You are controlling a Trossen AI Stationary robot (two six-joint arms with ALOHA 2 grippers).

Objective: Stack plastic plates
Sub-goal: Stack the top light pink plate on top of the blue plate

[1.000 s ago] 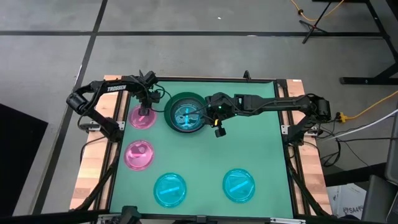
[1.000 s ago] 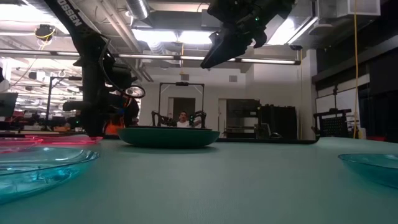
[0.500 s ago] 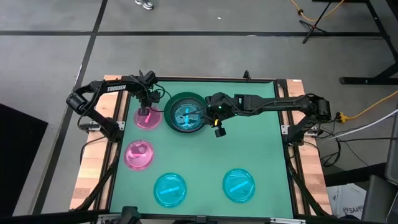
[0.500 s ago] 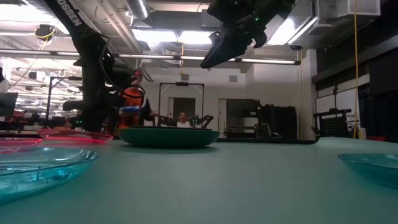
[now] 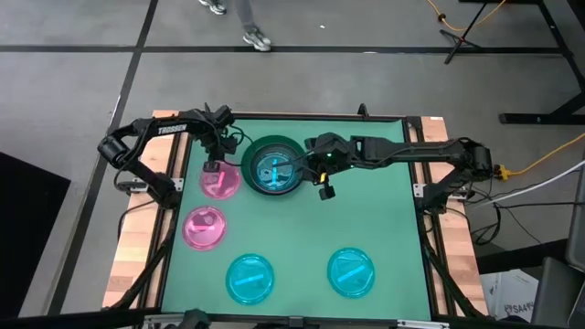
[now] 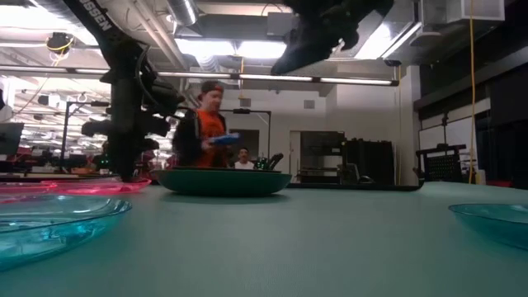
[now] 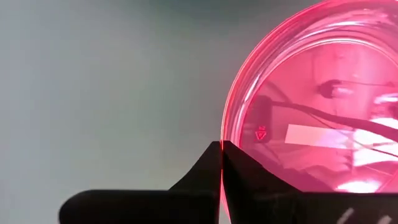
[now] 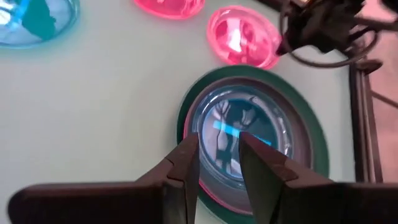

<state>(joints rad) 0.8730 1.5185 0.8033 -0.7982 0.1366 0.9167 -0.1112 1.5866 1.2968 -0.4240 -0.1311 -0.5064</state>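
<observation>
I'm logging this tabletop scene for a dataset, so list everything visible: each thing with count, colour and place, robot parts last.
Large round plastic plate: one, dark green, far centre of the table, holding a stack.
Translucent cyan plate in the stack: one on top; a pink rim shows beneath it in the right wrist view.
Translucent pink plastic plates: two, left side, one far, one nearer.
Loose translucent cyan plates: two, near edge, left and right.
Green table mat: one.
People: two, one in an orange top, one in a white top, behind the table.
Left gripper: shut on the far pink plate's rim.
Right gripper: open, above the stack.
</observation>
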